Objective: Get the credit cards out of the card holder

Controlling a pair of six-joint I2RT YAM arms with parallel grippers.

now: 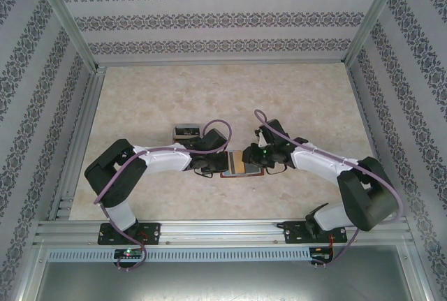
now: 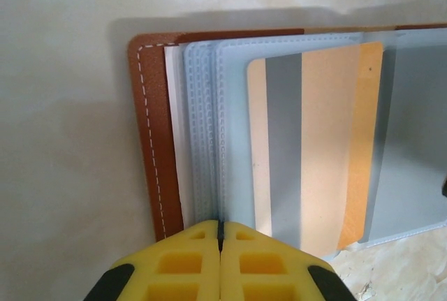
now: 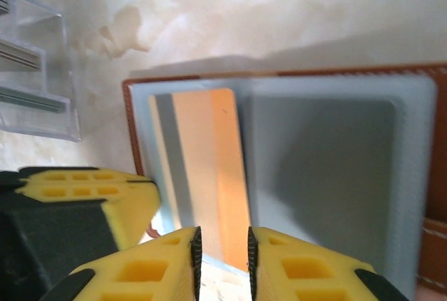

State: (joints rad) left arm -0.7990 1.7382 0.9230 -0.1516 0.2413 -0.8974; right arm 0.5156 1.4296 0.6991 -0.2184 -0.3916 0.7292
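Card holder [image 1: 241, 165]: spread open on counter [image 1: 209, 91], between both arms.
Credit card [image 3: 209, 168]: tan, grey-striped, partly out of its sleeve.
Left end effector [image 2: 220, 245]: closed tight at sleeve edge, seemingly steadying the holder.
Right end effector [image 3: 222, 252]: narrowly parted over the card's end, positioned for extraction.

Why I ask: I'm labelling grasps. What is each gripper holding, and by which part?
Nothing clearly. The right gripper is open, astride the credit card's near edge. The left gripper is shut at the card holder's near edge; any pinch cannot be told.
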